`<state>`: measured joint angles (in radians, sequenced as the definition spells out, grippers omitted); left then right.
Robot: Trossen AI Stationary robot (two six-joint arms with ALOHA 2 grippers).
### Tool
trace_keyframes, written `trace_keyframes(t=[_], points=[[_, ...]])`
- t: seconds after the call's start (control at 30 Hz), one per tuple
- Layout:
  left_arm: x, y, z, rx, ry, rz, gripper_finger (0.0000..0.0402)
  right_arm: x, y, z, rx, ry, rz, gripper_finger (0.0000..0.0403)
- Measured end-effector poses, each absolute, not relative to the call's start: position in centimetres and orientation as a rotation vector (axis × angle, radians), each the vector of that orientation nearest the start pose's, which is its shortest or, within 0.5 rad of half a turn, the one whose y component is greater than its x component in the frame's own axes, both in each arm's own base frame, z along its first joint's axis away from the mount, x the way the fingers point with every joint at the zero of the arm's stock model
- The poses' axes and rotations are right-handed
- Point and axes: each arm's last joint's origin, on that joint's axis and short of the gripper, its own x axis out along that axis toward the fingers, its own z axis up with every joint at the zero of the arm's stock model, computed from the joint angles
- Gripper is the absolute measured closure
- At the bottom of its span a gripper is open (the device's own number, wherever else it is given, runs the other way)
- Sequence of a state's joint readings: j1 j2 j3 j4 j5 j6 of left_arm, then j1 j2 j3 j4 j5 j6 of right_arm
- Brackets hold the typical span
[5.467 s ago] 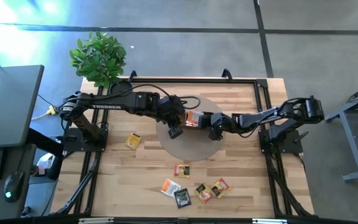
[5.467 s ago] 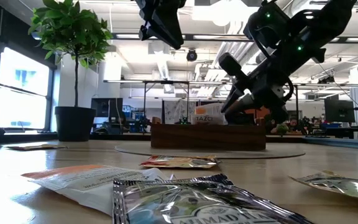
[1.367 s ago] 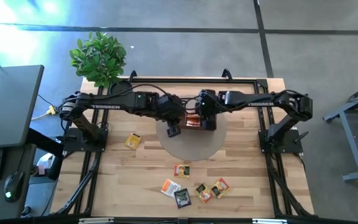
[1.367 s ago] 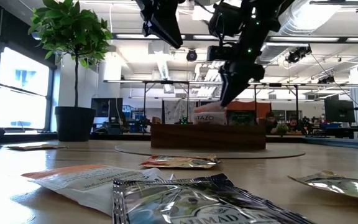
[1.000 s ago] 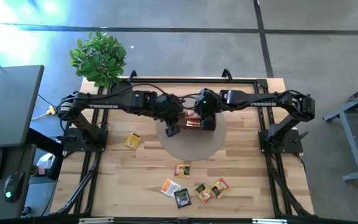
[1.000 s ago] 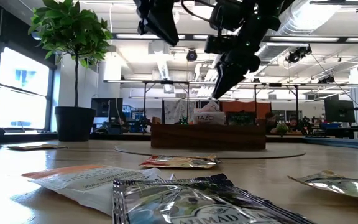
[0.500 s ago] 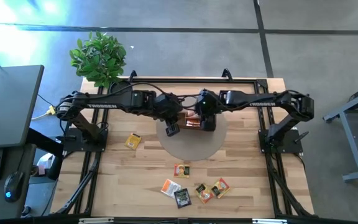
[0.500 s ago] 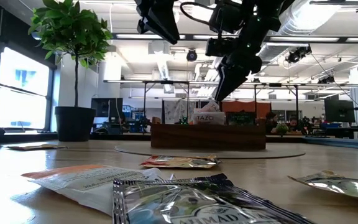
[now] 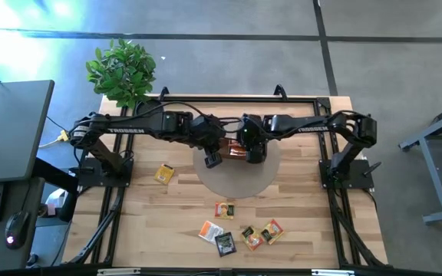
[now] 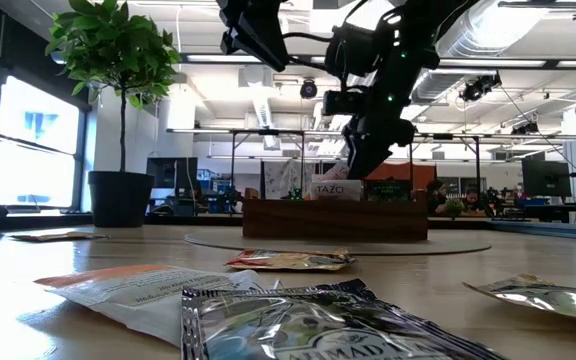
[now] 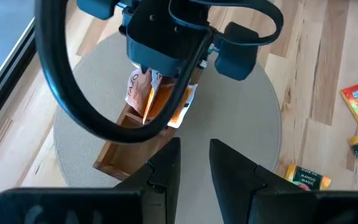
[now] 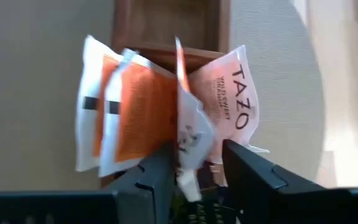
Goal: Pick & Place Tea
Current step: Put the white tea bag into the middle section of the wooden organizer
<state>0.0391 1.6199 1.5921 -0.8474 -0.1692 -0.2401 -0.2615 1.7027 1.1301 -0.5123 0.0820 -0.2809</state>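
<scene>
A wooden tray (image 10: 335,218) lies on a round grey mat (image 9: 232,184) at the table's middle. Several white-and-orange tea packets (image 12: 135,106) stand on edge in one compartment, tops fanned out above the rim. My right gripper (image 12: 197,155) hangs just over them, pointing steeply down, open, its fingers on either side of one white packet's top edge (image 12: 190,140). My left gripper (image 11: 196,146) hovers higher, left of the tray, open and empty. More tea packets (image 9: 240,234) lie flat near the front edge. My right gripper comes at the standing packets from above, with one white packet's top edge (image 12: 188,177) reaching up between its two fingers. A gap shows beside the packet, and I cannot tell whether either finger touches it. The packet stands in the tray.
A yellow packet (image 9: 164,173) lies on the bare wood left of the mat. A potted plant (image 9: 123,70) stands at the far left corner. The black frame rails (image 9: 324,138) run along the table's sides.
My right gripper still hangs close over the standing packets. The tray has stayed where it was, but the packets in it have shifted.
</scene>
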Motion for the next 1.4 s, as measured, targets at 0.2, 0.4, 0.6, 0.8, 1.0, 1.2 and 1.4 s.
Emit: trace_keyframes(t=[0.2,0.4,0.6,0.8,1.0,1.2,1.4], points=[[34.1,1.8,34.6,-0.16,0.845,0.306,0.0318,32.5,-9.0,19.7,-0.177,1.139,-0.154,0.0341],[34.1,1.9,34.7,-0.149,0.842,0.327,0.0318,32.5,-8.5,19.9,-0.275,1.15,-0.116,0.0397],[34.1,1.9,34.6,-0.145,0.843,0.328,0.0318,32.4,-7.8,21.1,-0.437,1.136,-0.157,0.039],[34.1,2.0,34.7,-0.138,0.833,0.343,0.0318,32.2,-6.5,20.7,-0.616,1.214,-0.023,0.0396],[34.2,2.0,34.8,-0.136,0.823,0.349,0.0318,32.6,-4.9,21.3,-0.709,1.223,0.036,0.0399],[34.2,2.0,34.8,-0.139,0.82,0.351,0.0318,33.5,-5.1,23.3,-0.64,1.165,-0.036,0.04],[34.2,2.0,34.8,-0.142,0.82,0.356,0.0318,33.2,-6.2,22.9,-0.552,1.186,-0.043,0.0401]])
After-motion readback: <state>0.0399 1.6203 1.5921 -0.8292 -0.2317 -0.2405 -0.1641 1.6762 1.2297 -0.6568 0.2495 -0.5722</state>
